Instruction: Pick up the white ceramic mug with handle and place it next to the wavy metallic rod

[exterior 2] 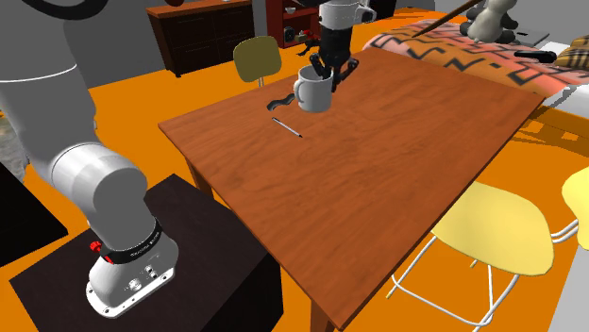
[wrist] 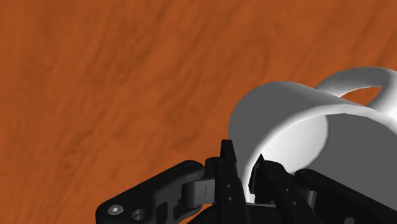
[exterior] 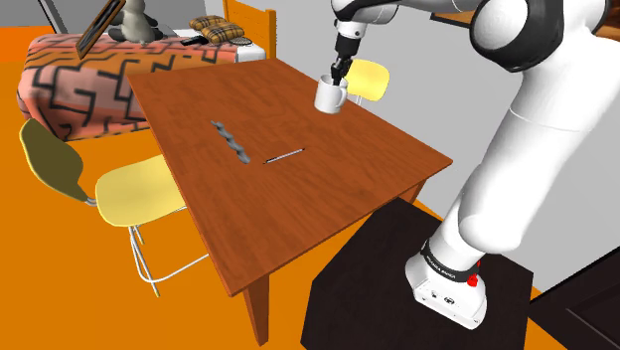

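The white mug (exterior: 330, 95) is being gripped at its rim by the black pincer (exterior: 341, 72), which is being reached down from above on the white arm (exterior: 517, 139). In the wrist view the pincer (wrist: 247, 167) is being shown closed on the mug (wrist: 280, 114): the rim wall is being clasped between the two fingers (wrist: 227, 168), one against the outside and the other inside the opening. The handle (wrist: 362, 83) is being turned to the side away from the fingers.

In the shoulder view the mug is being held upright over the far part of the wooden counter (exterior: 328, 199), near the edge beside a yellow chair (exterior: 370, 78). Whether its base is being rested on the wood or carried just above it cannot be told.

The wavy grey rod (exterior: 231, 142) is being shown lying flat near the middle of the counter, well apart from the mug, with a thin stick (exterior: 284, 155) lying near it. In the second exterior view the mug (exterior 2: 313, 92) and pincer (exterior 2: 326, 68) are being seen in front of the rod (exterior 2: 278, 101), with the stick (exterior 2: 286, 127) below them in that picture.

The arm is being carried by a dark stand (exterior: 378, 298) on the orange floor (exterior: 60, 278), and a bed (exterior: 79, 80) with a patterned cover is being shown beyond the counter.
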Controlling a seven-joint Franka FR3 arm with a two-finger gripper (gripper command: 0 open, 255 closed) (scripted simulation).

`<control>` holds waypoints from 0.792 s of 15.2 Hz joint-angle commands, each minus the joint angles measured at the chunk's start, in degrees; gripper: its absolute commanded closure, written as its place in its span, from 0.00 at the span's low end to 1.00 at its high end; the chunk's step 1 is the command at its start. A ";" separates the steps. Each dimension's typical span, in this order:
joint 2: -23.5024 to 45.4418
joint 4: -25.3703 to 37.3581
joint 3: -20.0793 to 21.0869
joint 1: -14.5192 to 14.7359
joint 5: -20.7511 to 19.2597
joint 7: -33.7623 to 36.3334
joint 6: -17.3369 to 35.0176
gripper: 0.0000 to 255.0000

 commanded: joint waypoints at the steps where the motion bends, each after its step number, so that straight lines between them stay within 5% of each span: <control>1: -1.18 -1.66 1.16 1.63 -0.86 3.03 0.94 1.00; 12: -1.58 -2.07 7.94 9.44 -2.64 18.12 2.11 1.00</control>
